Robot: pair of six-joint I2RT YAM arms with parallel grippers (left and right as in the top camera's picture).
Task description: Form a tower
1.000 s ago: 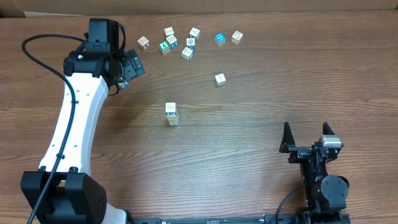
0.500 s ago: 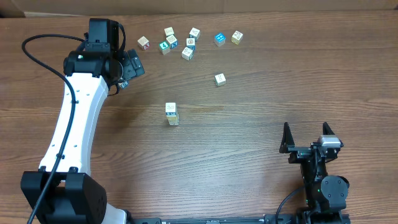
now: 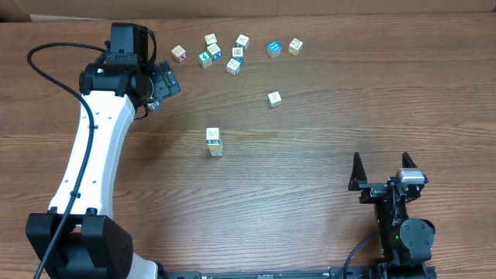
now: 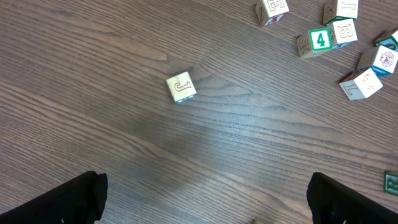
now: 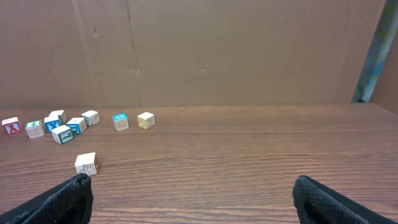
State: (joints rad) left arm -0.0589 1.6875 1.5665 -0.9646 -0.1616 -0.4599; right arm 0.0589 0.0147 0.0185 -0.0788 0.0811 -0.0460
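Note:
The tower (image 3: 215,142) stands near the table's middle in the overhead view, a narrow stack one block wide with a whitish block (image 3: 213,134) on top. It shows in neither wrist view. My left gripper (image 3: 163,85) hangs open at the back left, well apart from the stack, with nothing between its fingers (image 4: 68,199). A pale cube printed "J" (image 4: 181,88) lies ahead of it. My right gripper (image 3: 381,172) rests open near the front right, far from the stack, and its fingers (image 5: 342,202) hold nothing.
Several loose cubes (image 3: 233,67) lie scattered along the back edge, among them a green "4" cube (image 4: 320,40). A single cube (image 3: 273,98) sits apart, right of the tower. A cardboard wall (image 5: 199,50) closes off the table's far side.

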